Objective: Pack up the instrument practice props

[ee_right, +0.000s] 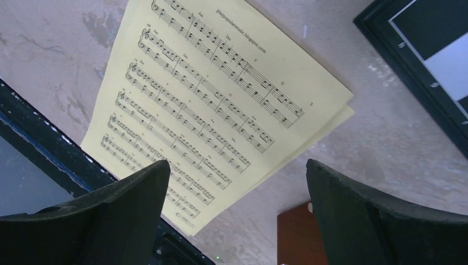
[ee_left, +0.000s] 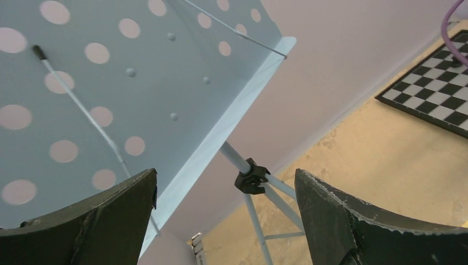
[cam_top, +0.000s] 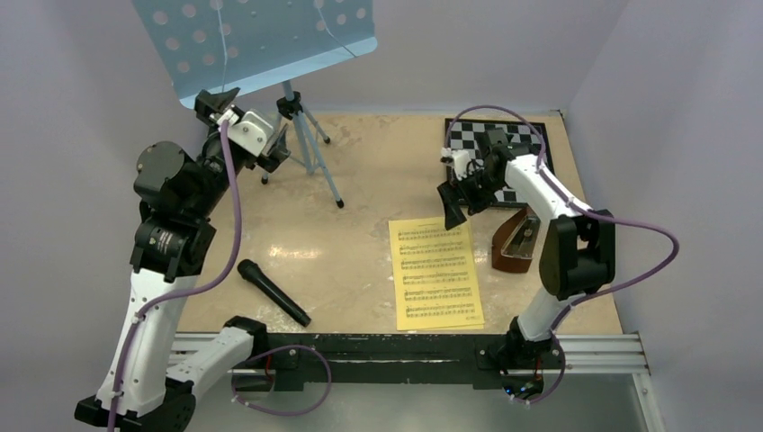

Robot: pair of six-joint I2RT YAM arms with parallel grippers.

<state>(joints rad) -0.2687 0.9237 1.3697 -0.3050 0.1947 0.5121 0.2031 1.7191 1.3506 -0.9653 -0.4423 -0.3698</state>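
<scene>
Top external: fixed, high behind both arm bases, looking down and forward over the whole beige marbled tabletop [cam_top: 360, 243].
Left wrist: close, tilted upward at the light-blue perforated metal stand tray [ee_left: 110, 83] — shared with the top view, far left.
Right wrist: close, facing down on the yellow printed sheet-music pages [ee_right: 209, 99] — shared with the top view, right of centre.

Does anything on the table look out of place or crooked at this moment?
The metronome, right of the sheet music, seems to lie on its side, not upright. Its pages are not squared: a lower page's corner sticks out past the top one. Nothing looks spilled or broken.
</scene>
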